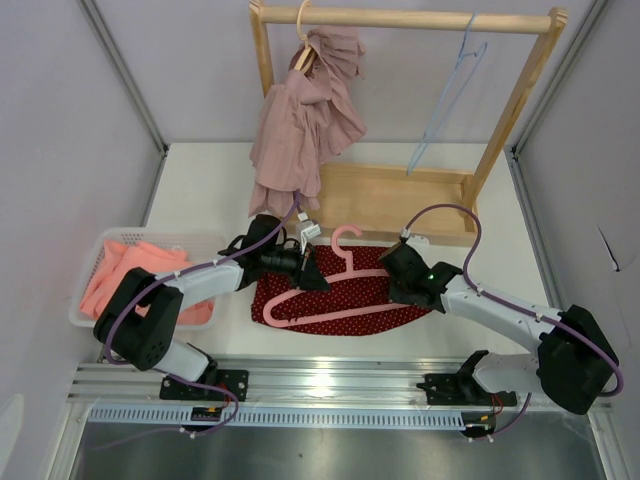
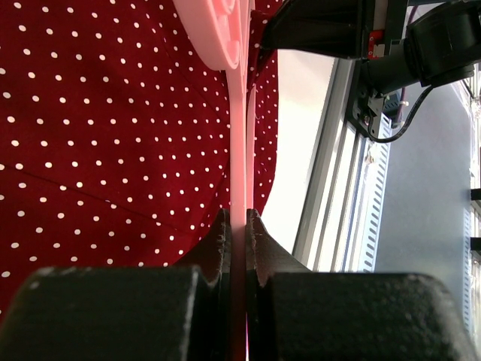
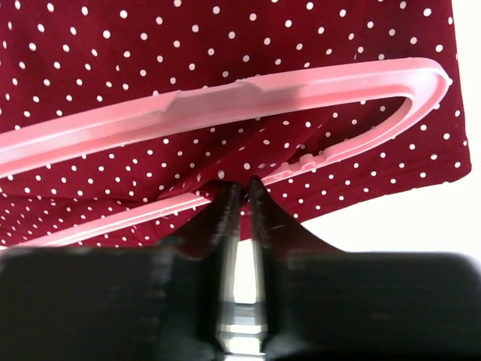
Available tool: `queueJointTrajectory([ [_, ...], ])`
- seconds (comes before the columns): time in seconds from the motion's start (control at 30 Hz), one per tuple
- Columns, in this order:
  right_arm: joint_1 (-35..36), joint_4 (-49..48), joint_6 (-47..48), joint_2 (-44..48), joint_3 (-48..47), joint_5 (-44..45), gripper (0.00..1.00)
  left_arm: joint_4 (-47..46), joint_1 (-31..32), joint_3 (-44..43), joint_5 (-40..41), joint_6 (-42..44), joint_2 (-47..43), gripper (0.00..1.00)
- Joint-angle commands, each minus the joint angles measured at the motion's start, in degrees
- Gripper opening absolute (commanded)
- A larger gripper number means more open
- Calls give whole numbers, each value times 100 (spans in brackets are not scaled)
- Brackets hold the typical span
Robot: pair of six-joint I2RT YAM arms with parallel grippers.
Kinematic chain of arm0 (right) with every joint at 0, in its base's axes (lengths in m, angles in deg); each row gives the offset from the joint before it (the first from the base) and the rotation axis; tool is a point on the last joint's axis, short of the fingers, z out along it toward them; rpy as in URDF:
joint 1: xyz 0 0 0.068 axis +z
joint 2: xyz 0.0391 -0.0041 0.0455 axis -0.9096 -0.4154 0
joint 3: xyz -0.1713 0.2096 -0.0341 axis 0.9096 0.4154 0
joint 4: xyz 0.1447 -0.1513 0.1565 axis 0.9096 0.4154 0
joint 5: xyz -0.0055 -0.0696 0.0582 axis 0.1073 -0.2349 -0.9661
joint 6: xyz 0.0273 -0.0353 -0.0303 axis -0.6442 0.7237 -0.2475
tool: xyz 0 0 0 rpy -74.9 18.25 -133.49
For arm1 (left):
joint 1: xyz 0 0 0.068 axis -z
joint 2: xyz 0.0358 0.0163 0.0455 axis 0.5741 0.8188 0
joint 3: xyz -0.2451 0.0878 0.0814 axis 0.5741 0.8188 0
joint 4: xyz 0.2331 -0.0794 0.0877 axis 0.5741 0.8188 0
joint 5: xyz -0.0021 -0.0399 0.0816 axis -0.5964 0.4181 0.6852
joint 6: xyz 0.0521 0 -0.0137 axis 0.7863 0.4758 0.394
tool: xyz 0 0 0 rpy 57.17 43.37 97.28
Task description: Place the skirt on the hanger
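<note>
While beneath hanger (image 3: 225, 101), skirt (image 3: 150, 45) in right pincer (image 3: 239, 188), beside left pincer (image 2: 239, 218).

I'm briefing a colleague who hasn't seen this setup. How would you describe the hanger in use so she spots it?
Find the wooden clothes rack at the back; in front of its base lies a dark red polka-dot skirt. The pink plastic hanger is held over that skirt by the left pincer, while the pale blue hanger, the only other bare one, hangs from the rack's rail.
</note>
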Motion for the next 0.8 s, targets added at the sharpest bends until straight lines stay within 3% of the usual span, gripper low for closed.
queueJointTrajectory([
  [0.0, 27, 27, -74, 13, -24, 334, 7, -74, 32, -134, -39, 128, 50, 0],
  [0.13, -8, 176, -65, 215, -138, 457, 0, -162, 94, -126, -57, 75, 103, 0],
  [0.5, -746, 493, 216, 954, -243, 255, 0, -478, 225, -126, 180, -4, 173, 0],
  [0.77, -940, 677, 295, 1200, -209, 247, 0, -935, 234, -64, 909, -74, 217, 0],
])
